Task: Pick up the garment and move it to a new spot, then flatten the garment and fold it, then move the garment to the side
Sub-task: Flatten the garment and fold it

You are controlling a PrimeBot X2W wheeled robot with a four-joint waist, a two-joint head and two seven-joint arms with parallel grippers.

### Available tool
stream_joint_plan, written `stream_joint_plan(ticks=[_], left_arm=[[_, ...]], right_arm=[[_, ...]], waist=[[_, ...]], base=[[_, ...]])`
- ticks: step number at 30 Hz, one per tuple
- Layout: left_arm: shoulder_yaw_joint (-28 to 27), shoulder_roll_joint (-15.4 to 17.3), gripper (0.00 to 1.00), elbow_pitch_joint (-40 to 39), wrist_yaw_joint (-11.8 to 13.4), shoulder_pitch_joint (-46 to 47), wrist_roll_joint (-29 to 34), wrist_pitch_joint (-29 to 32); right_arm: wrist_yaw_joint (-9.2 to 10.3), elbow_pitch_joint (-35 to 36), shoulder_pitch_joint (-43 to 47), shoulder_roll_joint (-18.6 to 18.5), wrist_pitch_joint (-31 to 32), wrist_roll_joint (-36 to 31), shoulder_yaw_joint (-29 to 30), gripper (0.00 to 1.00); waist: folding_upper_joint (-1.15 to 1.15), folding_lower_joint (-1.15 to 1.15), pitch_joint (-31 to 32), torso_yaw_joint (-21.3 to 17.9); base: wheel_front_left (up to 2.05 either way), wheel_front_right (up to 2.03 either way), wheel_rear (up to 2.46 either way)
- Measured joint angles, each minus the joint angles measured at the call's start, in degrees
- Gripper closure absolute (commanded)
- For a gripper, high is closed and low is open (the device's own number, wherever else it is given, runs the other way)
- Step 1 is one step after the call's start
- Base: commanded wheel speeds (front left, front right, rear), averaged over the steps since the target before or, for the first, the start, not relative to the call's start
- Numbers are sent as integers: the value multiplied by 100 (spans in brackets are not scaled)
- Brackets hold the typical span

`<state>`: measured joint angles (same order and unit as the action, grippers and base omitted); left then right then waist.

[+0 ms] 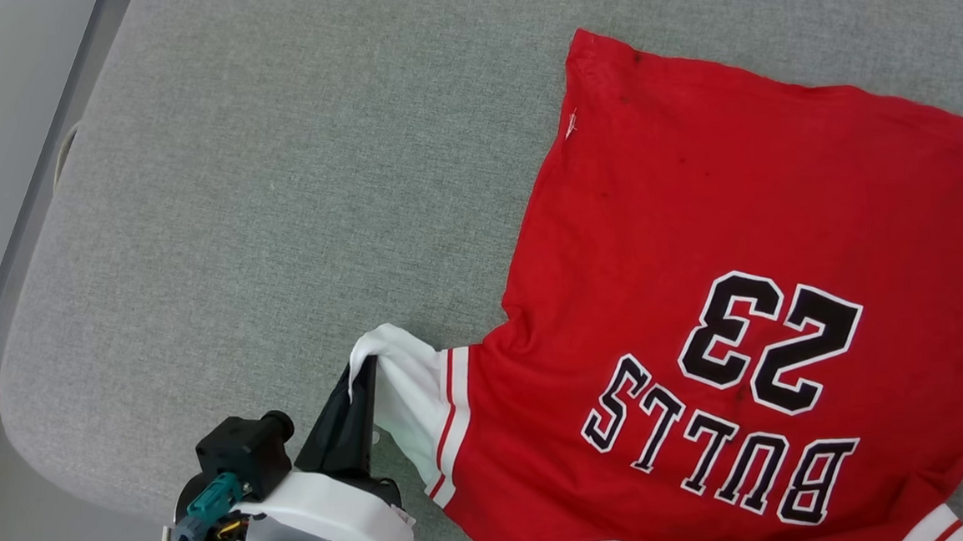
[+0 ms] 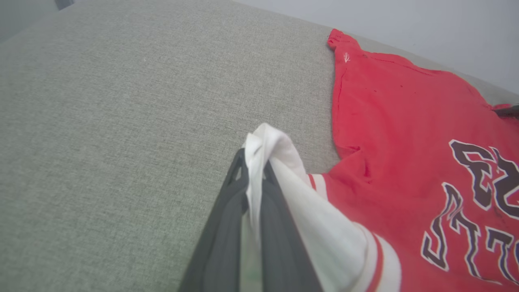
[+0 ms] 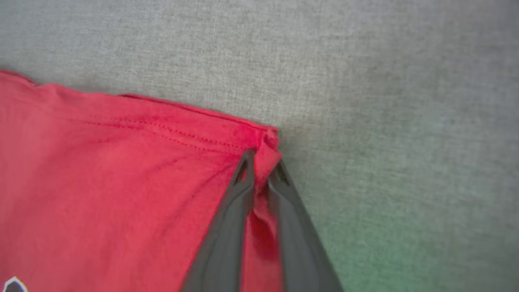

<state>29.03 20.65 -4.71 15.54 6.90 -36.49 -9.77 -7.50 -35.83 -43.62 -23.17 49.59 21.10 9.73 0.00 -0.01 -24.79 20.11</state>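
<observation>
The garment (image 1: 695, 207) lies spread flat on the right part of a grey padded surface (image 1: 276, 191). In the head view its right side and near end run out of the picture. Its long axis runs from the robot's side away to the far side, leaning a little to the right as it goes. The black lettering (image 1: 722, 448) and the number (image 1: 770, 341) read upside down from the head, so the tops of the letters point toward the robot. The plain red hem (image 1: 771, 77) is the far end. A white sleeve (image 1: 405, 392) with red-and-white striped trim sticks out to the left at the near end.

The left gripper (image 1: 364, 374) comes up from the lower left of the head view. Its white wrist housing (image 1: 321, 514) sits low and its dark fingers slant up and slightly right. The fingers are pressed together on the bunched tip of the white sleeve, which pokes out above them in the left wrist view (image 2: 254, 162).

The right gripper (image 3: 261, 164) is at the far right hem corner (image 3: 269, 140). Its two fingers are drawn in close on a small fold of red cloth, pinching it just inside the stitched edge, with grey surface beyond.
</observation>
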Motion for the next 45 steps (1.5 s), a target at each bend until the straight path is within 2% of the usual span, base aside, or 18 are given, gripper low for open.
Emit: stream_joint_plan(ticks=[6,10,15,20,25,34,39,40,41,42,45], left_arm=[[-46,63,100,120,3,-19,-57,18],[-119,179,100,243,7,-133,-141,89],[-247,334,100,391,60,-324,-268,158],[-331,520,100,471,112,-526,-360,285],[-375,658,100,556,126,-669,-433,410],[-392,787,100,676,183,-1023,-591,567],[-389,816,100,664,185,-1115,-628,605],[-378,821,100,643,189,-1115,-624,610],[-364,829,100,615,196,-1114,-611,628],[-357,831,100,598,200,-1115,-609,637],[-356,867,100,553,212,-1113,-604,658]], right_arm=[[-2,123,89,37,-105,9,3,100],[-5,401,455,-21,-298,4,43,100],[-3,896,1275,-88,-461,9,100,100],[-3,1713,2358,111,-576,73,256,100],[-4,2662,3615,536,-688,62,470,100],[-3,3758,5587,1763,-755,-52,792,100],[-3,3907,6165,1998,-929,88,925,100],[-2,3896,6194,2012,-1069,147,928,97],[-2,3864,6217,2009,-1217,230,890,29],[-2,3801,6247,2008,-1385,337,832,0],[-2,3698,6244,2027,-2017,553,727,0]], waist=[[0,1,162,-87],[0,1,382,-238],[0,1,703,-574],[0,0,1027,-1019],[0,0,1316,-1478],[0,0,1838,-2101],[0,0,2050,-2277],[0,-1,2076,-2292],[0,-1,2097,-2301],[0,-1,2109,-2309],[0,-1,2110,-2327]], base=[[0,0,0],[0,0,0],[0,0,0],[0,0,0],[0,0,0],[0,0,0],[0,0,0],[0,0,0],[0,0,0],[0,0,0],[0,0,0]])
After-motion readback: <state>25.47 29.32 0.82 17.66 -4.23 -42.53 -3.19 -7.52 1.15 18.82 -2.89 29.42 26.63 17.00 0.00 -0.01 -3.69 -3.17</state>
